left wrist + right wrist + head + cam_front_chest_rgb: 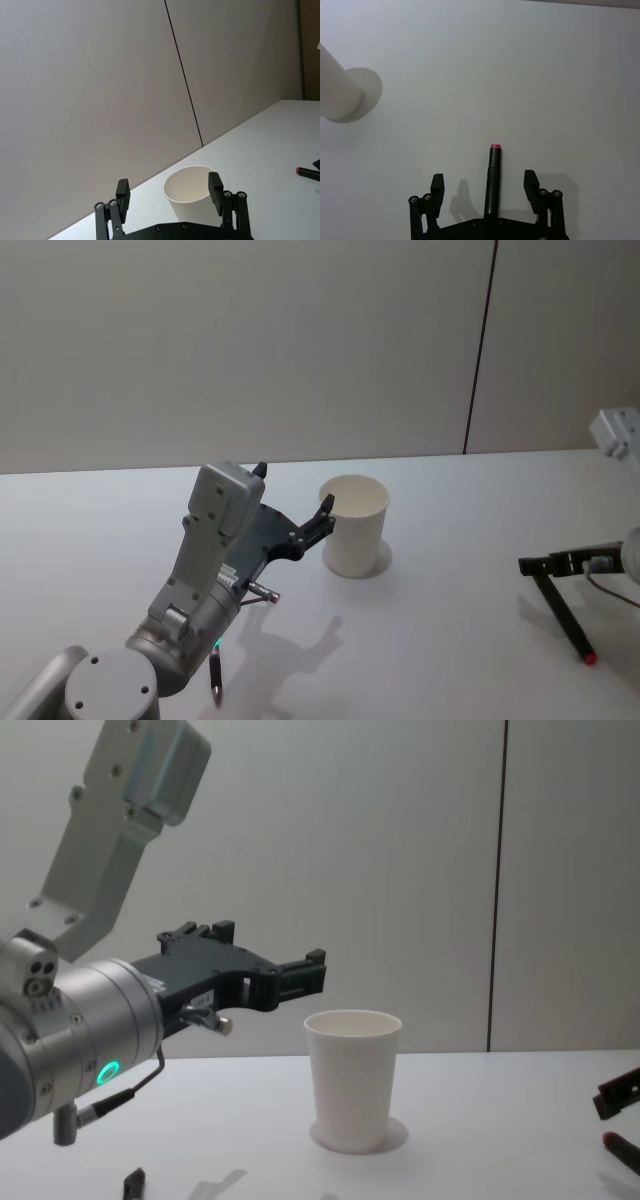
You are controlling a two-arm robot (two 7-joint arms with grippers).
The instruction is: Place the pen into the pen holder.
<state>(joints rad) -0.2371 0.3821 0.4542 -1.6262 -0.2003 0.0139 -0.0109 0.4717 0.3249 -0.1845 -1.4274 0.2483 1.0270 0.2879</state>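
The pen holder (355,525) is a plain white paper cup standing upright near the table's middle; it also shows in the chest view (352,1080) and the right wrist view (337,95). A black pen (565,620) with a red end lies on the table at the right. My right gripper (545,565) hangs open over it, with the pen (493,175) between the spread fingers and touching neither. My left gripper (293,490) hovers open and empty just left of the cup's rim, level with it (270,955). The cup (190,192) sits just beyond its fingertips.
A short dark pen-like object (215,680) lies on the white table (450,640) near the front edge, beneath my left arm. A grey wall with a dark vertical seam (480,350) rises behind the table.
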